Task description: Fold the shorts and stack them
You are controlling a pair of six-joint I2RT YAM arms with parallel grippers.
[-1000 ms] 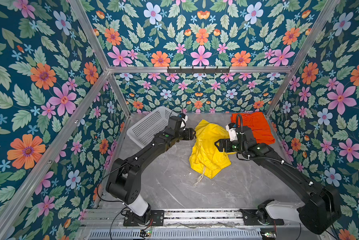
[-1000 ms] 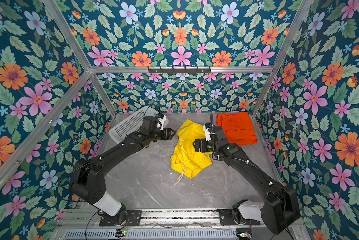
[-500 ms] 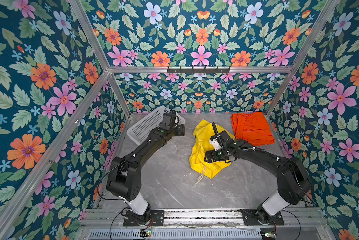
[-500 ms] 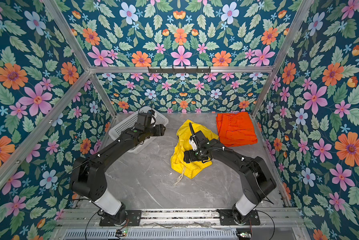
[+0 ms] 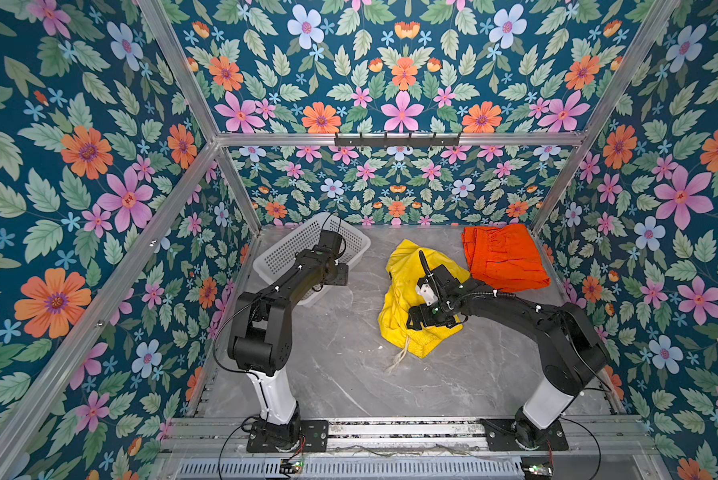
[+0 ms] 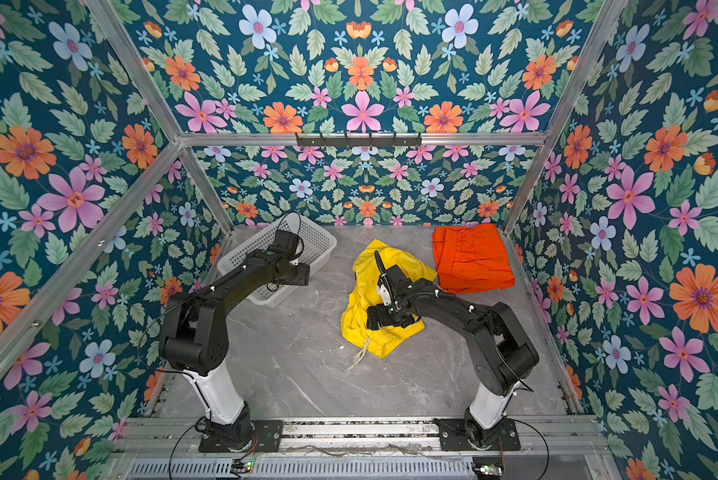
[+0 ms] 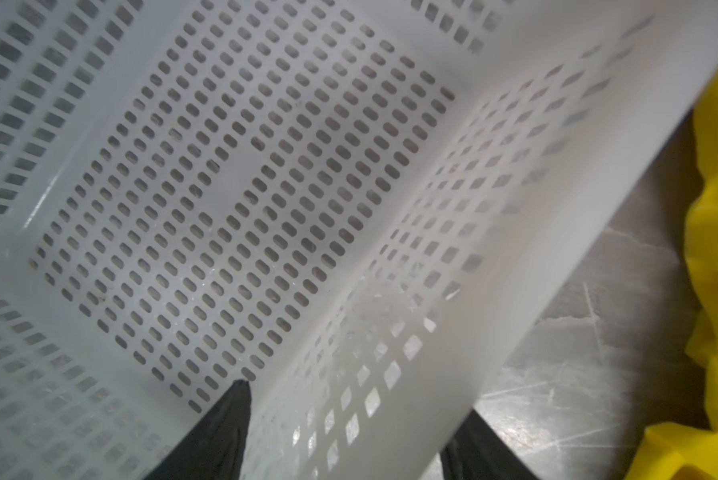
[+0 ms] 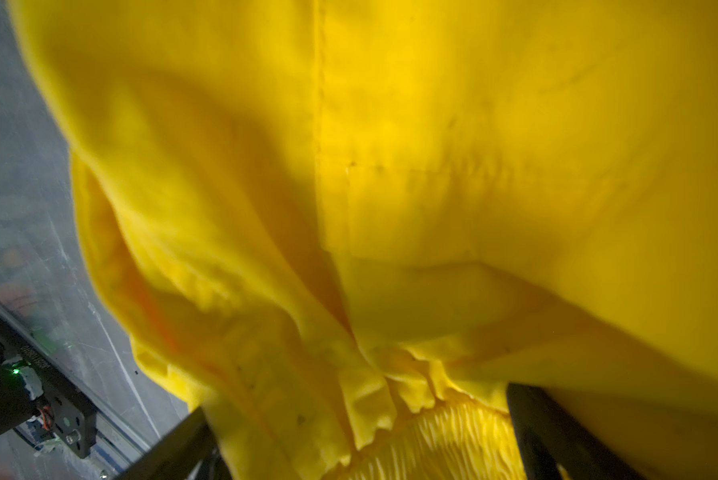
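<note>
Yellow shorts (image 5: 399, 291) lie crumpled near the middle of the grey table (image 5: 349, 382), their pale drawstring (image 5: 398, 356) trailing off the near end. The orange shorts (image 5: 500, 257) lie folded flat at the far right corner, close beside them and seen only in both top views. The right gripper (image 8: 357, 403) hangs low over the yellow pair with its jaws spread wide. The arm hides this from above, but the right wrist view shows the gathered waistband (image 8: 453, 440) bunched between the two fingers (image 8: 556, 436), unpinched. The left gripper (image 7: 357, 401) is released too; the left wrist view shows one finger inside the white basket (image 5: 291, 253) and one outside its wall, though I cannot tell whether they touch it. A black part (image 8: 33, 361) carries faint lettering, too blurred to read. Flowered walls (image 5: 100, 166) ring the table.
</note>
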